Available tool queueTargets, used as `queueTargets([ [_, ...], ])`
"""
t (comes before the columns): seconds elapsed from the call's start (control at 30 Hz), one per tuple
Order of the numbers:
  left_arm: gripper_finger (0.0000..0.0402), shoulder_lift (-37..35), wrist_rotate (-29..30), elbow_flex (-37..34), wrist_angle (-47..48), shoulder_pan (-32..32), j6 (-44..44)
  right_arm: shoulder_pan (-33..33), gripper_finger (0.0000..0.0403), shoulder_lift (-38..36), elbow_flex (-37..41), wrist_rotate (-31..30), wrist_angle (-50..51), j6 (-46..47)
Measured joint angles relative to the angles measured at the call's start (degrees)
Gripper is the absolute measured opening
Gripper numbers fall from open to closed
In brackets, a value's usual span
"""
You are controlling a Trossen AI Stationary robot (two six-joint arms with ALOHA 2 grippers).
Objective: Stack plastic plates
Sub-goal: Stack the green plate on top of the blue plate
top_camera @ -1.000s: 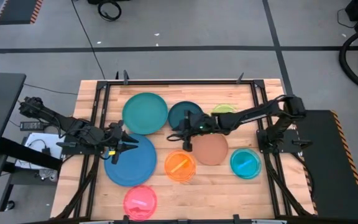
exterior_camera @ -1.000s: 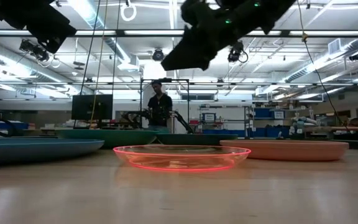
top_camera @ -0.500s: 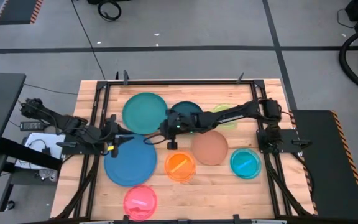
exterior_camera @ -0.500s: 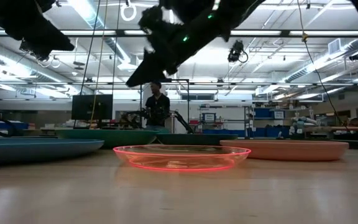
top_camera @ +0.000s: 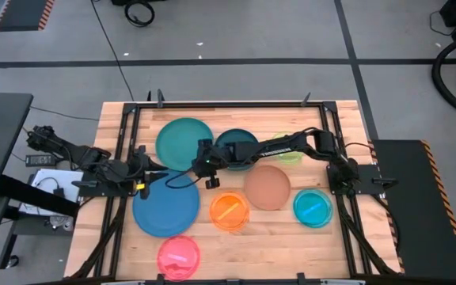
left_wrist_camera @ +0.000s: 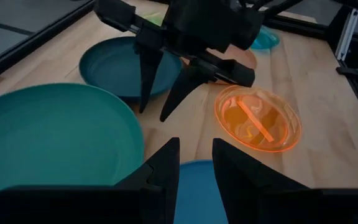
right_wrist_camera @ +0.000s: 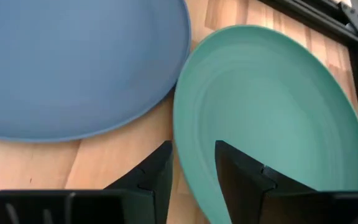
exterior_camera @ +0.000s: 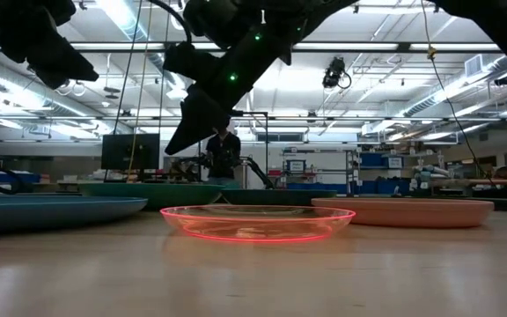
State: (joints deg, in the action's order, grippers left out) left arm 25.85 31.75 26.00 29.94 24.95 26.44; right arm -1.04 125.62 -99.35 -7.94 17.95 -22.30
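Teal plate (right_wrist_camera: 272, 118): rim below right end effector (right_wrist_camera: 191, 163) fingers.

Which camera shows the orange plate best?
The high view: the orange plate shows whole among its neighbours. The left wrist view shows it close, the low view only edge-on, and the right wrist view not at all.

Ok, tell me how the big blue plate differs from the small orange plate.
The blue plate is much larger than the orange plate. The blue plate is opaque; the orange plate is translucent, with the table showing through. The blue plate sits at the left gripper, while the orange plate lies toward the table's middle. Both are round, lying flat and unstacked.
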Motion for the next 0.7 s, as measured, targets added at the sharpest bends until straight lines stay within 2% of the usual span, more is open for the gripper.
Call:
queueTargets([
  [0.17,0.0103,0.0,0.0,0.0,-0.3,0.0,0.1,-0.5,0.0178,-0.4,0.0,-0.2,0.0,-2.7],
  [0.3,0.0103,0.0,0.0,0.0,-0.5,0.0,1.4,-1.5,0.0200,0.3,-0.1,2.0,0.1,-4.7],
  [0.57,0.0103,0.0,0.0,0.0,-0.7,0.0,1.5,-2.5,0.0195,1.7,0.0,3.1,2.4,-5.3],
  [0.7,0.0103,0.0,0.0,0.0,-0.8,0.0,1.4,-2.5,0.0188,1.7,0.2,3.1,2.5,-8.4],
])
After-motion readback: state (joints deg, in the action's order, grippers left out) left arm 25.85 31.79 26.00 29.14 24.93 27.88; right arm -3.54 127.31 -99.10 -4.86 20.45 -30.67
